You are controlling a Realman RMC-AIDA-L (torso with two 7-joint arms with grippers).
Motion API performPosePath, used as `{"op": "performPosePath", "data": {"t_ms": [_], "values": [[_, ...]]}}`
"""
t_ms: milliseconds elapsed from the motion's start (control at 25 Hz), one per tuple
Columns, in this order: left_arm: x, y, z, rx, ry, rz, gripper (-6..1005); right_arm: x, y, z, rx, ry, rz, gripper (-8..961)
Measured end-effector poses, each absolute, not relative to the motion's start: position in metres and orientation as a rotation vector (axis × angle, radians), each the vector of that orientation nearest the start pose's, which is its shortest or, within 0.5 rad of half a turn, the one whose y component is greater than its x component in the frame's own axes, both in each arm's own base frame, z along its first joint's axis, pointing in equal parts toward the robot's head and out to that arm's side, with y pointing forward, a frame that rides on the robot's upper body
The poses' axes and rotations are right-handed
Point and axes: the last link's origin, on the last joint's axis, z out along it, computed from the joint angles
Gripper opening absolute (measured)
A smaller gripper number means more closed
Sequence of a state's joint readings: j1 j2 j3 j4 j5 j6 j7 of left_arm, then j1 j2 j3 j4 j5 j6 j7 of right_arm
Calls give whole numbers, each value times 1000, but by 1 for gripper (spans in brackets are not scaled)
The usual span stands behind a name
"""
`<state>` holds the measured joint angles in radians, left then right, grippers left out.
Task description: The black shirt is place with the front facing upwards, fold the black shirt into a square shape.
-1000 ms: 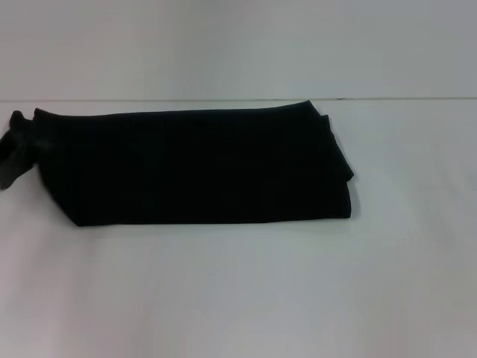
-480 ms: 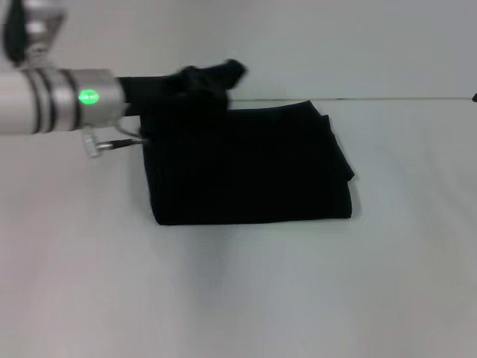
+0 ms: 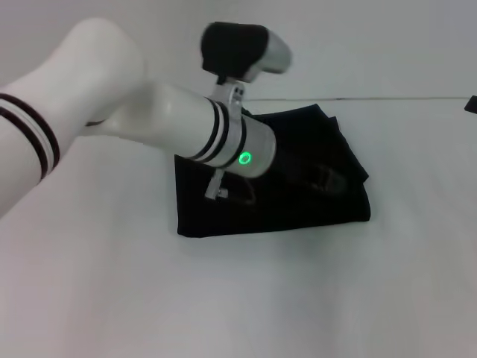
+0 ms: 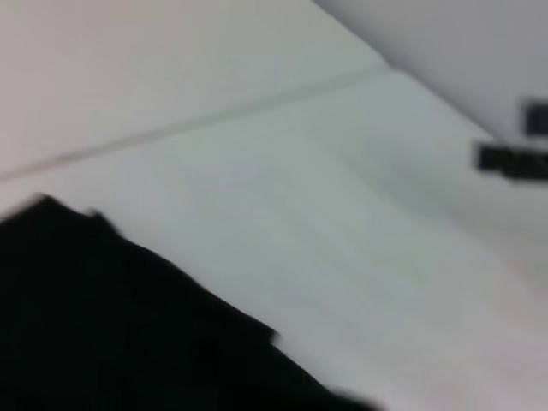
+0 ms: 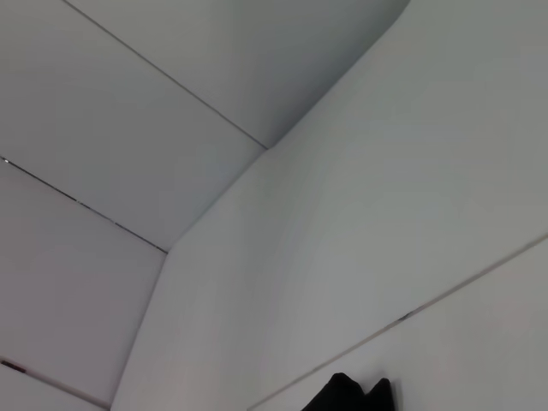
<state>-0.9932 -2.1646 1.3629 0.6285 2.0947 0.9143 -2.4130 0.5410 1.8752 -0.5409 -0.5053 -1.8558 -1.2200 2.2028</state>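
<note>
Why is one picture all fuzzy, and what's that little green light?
In the left wrist view the black shirt and the pale table are smeared and soft, with no crisp edges. In the head view the green glow is a small lamp on the left arm, which reaches over the shirt; that view is soft too, with only a faint shadow under the cloth.

left arm: swung in from the left, now across the shirt
black shirt: left end folded over, now a shorter oblong
left gripper: now above the shirt's right part
</note>
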Motion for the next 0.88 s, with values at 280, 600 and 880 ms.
{"op": "performPosePath", "data": {"t_ms": [280,600,880], "values": [[-100,400,-88,-2773,-1079,-194,351,331,386,100,-1818,1677,933,789],[-203,427,-19,-1982,-2048,-747,594,327,388,96,-1855,1683,891,790],[-217,427,-40,-1811,-2132,-767,708,323,390,92,-1866,1682,890,791]]}}
